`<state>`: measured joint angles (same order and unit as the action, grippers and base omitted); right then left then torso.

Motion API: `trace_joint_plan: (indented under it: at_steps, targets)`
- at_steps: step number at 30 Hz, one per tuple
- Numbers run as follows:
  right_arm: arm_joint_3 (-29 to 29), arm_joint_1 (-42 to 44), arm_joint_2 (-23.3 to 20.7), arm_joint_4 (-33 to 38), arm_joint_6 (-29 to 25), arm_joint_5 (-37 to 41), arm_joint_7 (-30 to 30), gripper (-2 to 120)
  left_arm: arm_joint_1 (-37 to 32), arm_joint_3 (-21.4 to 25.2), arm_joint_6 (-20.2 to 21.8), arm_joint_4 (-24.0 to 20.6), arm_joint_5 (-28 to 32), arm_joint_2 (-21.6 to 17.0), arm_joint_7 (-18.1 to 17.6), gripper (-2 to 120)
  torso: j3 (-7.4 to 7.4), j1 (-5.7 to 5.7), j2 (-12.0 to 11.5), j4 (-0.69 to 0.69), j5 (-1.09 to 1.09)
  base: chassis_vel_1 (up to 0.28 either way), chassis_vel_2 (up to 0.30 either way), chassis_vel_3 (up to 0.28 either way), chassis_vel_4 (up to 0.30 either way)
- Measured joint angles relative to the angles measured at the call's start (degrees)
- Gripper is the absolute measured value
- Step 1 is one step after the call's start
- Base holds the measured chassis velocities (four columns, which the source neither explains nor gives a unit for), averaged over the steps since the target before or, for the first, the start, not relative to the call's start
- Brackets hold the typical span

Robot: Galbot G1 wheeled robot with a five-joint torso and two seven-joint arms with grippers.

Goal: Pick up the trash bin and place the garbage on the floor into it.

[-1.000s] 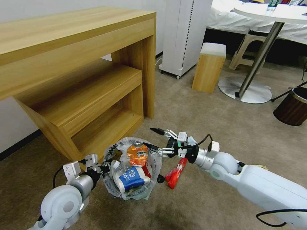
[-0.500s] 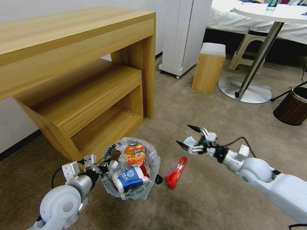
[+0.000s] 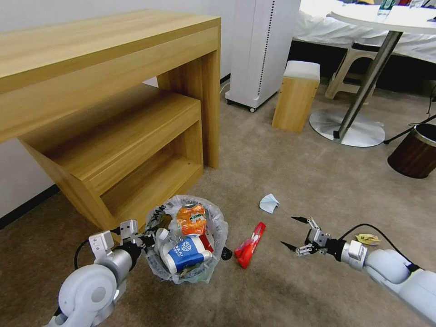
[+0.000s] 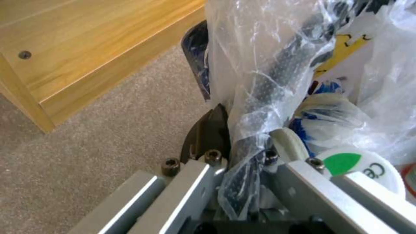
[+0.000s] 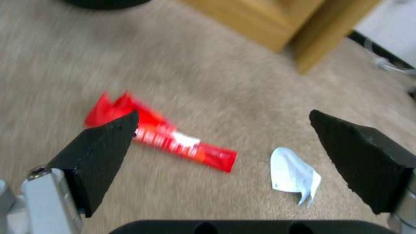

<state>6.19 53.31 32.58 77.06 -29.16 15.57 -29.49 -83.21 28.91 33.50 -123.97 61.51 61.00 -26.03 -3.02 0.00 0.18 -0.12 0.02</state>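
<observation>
Low over the floor (image 3: 290, 150), our right gripper (image 3: 294, 233) hangs with its jaws spread wide and nothing between them. We see the red wrapper (image 3: 249, 239) lying flat on the carpet just ahead of its fingertips, toward the bin (image 3: 218, 222); in the right wrist view the wrapper (image 5: 173, 139) sits nearer one finger, and the white tissue (image 5: 291, 175) lies nearer the other. From the head, the tissue (image 3: 269, 203) is a little beyond the gripper and apart from it. A yellow wrapper (image 3: 368, 238) lies beside our right forearm.

Our left gripper (image 3: 144, 237) is clamped on the bin's rim, pinching the rim and its plastic bag (image 4: 255, 97) between the fingers. We count an orange can (image 3: 193, 219) and a blue-white cup (image 3: 185, 252) inside the bin, which stands just in front of the wooden table (image 3: 113, 91).
</observation>
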Motion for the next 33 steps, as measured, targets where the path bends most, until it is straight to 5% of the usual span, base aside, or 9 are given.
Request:
trace_joint_plan:
  at_steps: [11,17,19,33]
  targets:
    - [3.96,-11.87,5.61,-11.87,-5.55,-9.52,-12.24,100,0.53,-0.48,-0.08,0.89,-1.62,1.79,0.31,0,0.0,0.0,0.0,-0.01,-0.03,0.0,0.0,0.0,0.0]
    - [5.56,-15.77,10.37,-18.34,-6.53,-12.89,-11.97,100,-0.15,-0.14,-0.09,0.49,-2.25,2.48,0.35,0,0.0,0.0,0.0,-0.03,-0.04,0.0,0.0,0.0,0.0]
    - [6.28,-18.71,15.29,-24.84,-8.33,-16.38,-11.77,100,-0.8,0.32,-0.09,-0.17,-2.57,3.02,0.39,0,-0.01,0.0,0.0,0.0,0.0,0.0,0.0,0.0,0.0]
    - [10.8,-24.17,23.32,-37.51,-11.5,-20.19,-10.36,100,-1.32,0.86,-0.19,-1.23,-3.3,4.33,0.34,0,-0.01,0.0,0.0,-0.02,-0.01,0.0,0.0,0.0,0.0]
